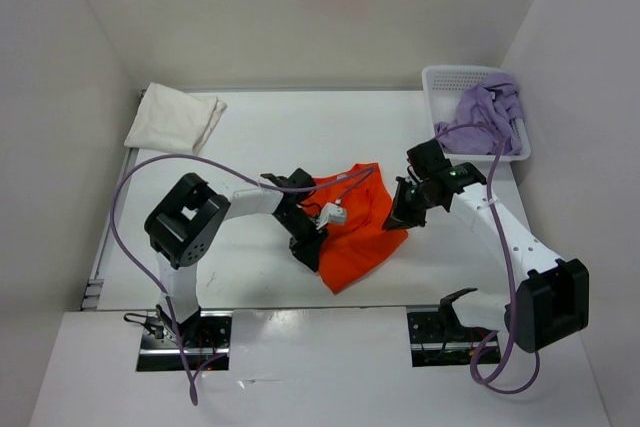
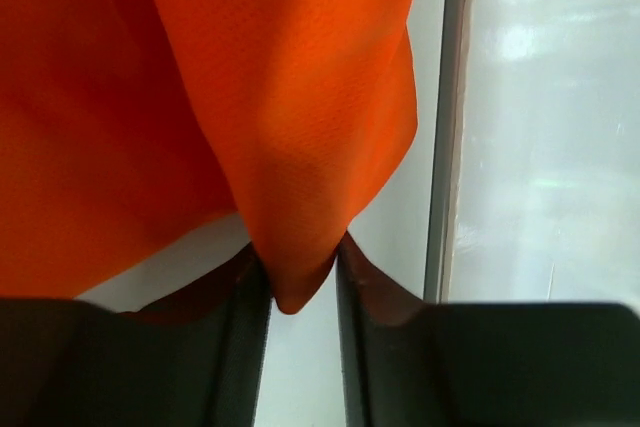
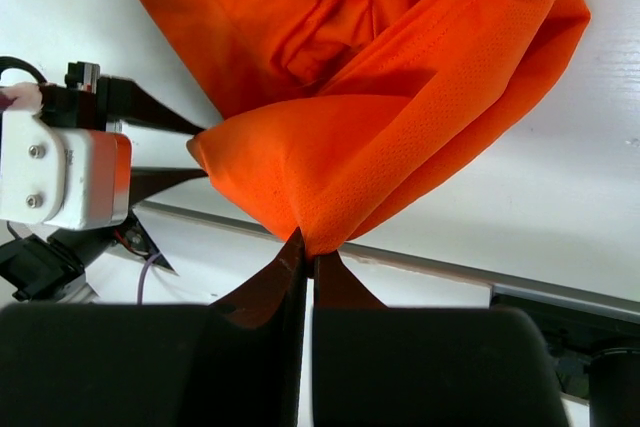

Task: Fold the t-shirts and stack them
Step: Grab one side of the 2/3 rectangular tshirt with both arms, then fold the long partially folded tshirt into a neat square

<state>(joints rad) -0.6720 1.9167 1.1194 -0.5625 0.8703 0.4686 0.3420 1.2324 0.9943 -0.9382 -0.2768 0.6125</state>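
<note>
Both arms are bent inward. The orange shirt (image 1: 360,242), at the middle of the tabletop (image 1: 260,137), is between the left gripper's closing fingers and, at its right edge, pinched by the right gripper (image 3: 308,257). Bare tabletop is seen behind it, toward the cream shirt (image 1: 175,117).

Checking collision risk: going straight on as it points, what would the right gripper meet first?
The orange shirt the right gripper pinches, bunched just ahead. The left gripper looks off that line; depth is unclear.

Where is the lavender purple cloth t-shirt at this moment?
The lavender purple cloth t-shirt lies bunched in the white perforated plastic basket at the far right corner in the top view.
</note>
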